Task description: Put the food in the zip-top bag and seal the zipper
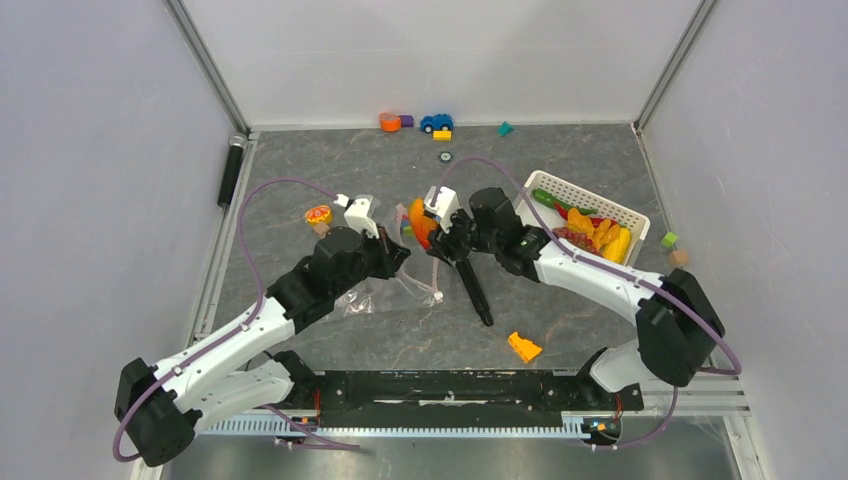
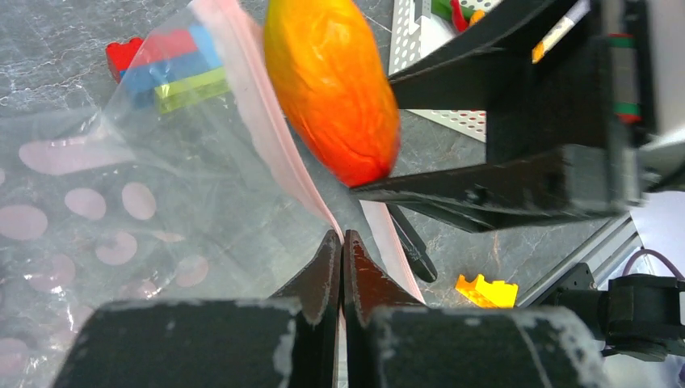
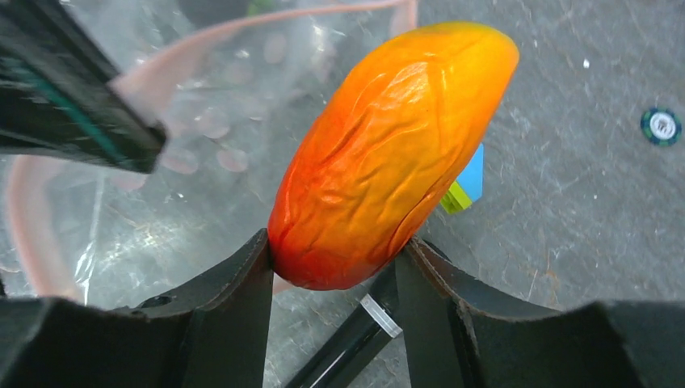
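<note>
Both arms meet mid-table in the overhead view, with the left gripper (image 1: 400, 256) and right gripper (image 1: 436, 238) over the zip-top bag (image 1: 385, 298), which lies left of the white basket (image 1: 572, 188). From the left wrist, its jaws are pressed together, pinching the pink zipper (image 2: 266, 121) at the bag's mouth. From the right wrist, its jaws are spread partway and clamp the orange-red fruit (image 3: 396, 153) at the bag's open mouth.

Basket (image 1: 597, 196), orange block (image 1: 524, 346), maybe toy car (image 1: 436, 122)

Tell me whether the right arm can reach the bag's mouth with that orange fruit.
Probably yes: the left gripper pinches the zipper, the bag gapes open, and nothing sits between it and the fruit.
</note>
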`<state>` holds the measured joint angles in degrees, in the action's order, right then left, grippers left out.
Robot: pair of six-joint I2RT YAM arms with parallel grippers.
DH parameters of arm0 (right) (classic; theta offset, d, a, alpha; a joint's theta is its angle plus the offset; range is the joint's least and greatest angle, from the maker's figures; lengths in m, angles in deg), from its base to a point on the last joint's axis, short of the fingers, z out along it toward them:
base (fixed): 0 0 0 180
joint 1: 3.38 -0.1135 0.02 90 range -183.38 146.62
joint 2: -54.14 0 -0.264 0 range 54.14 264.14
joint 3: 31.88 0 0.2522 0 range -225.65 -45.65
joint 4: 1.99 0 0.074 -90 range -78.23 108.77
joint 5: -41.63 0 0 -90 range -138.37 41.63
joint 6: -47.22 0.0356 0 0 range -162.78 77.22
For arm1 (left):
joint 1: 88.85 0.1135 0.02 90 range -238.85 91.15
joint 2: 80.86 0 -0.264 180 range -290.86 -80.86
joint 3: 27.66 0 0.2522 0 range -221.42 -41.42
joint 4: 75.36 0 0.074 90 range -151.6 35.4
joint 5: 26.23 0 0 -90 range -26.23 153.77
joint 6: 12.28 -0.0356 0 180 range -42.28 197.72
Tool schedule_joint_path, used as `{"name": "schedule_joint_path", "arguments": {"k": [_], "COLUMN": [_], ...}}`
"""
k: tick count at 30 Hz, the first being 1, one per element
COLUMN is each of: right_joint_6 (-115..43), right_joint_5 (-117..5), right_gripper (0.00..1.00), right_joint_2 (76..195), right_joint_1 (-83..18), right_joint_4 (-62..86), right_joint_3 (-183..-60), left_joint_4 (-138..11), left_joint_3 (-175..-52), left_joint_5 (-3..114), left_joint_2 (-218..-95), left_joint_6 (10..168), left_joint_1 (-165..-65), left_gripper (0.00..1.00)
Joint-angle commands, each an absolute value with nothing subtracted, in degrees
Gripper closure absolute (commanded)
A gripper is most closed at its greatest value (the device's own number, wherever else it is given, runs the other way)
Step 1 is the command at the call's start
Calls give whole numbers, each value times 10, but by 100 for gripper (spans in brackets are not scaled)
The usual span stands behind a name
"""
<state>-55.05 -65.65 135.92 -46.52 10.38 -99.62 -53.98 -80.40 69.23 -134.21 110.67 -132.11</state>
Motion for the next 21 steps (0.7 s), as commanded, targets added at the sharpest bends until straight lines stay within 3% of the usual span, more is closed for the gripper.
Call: {"name": "schedule_joint_path", "arguments": {"k": [1, 5, 13, 21], "right_joint_6": [-547, -552, -557, -550], "right_joint_5": [-606, -607, -600, -610], "right_gripper": [48, 32, 18, 13], "right_joint_2": [1391, 1392, 1383, 1379], "right_joint_1": [-468, -468, -468, -468], "right_joint_4": [172, 173, 168, 161], "right_joint_3": [-1051, -1051, -1042, -1043], "left_joint_4": [-552, -552, -553, -552], "left_joint_3": [-805, -806, -809, -807], "left_joint_5": [690, 693, 690, 696], "left_joint_2": [-1328, -1333, -1344, -1341], "left_joint_6": [1113, 1113, 1114, 1113], "left_joint_1": [-1324, -1323, -1324, -1323], "left_gripper": [98, 98, 98, 98]}}
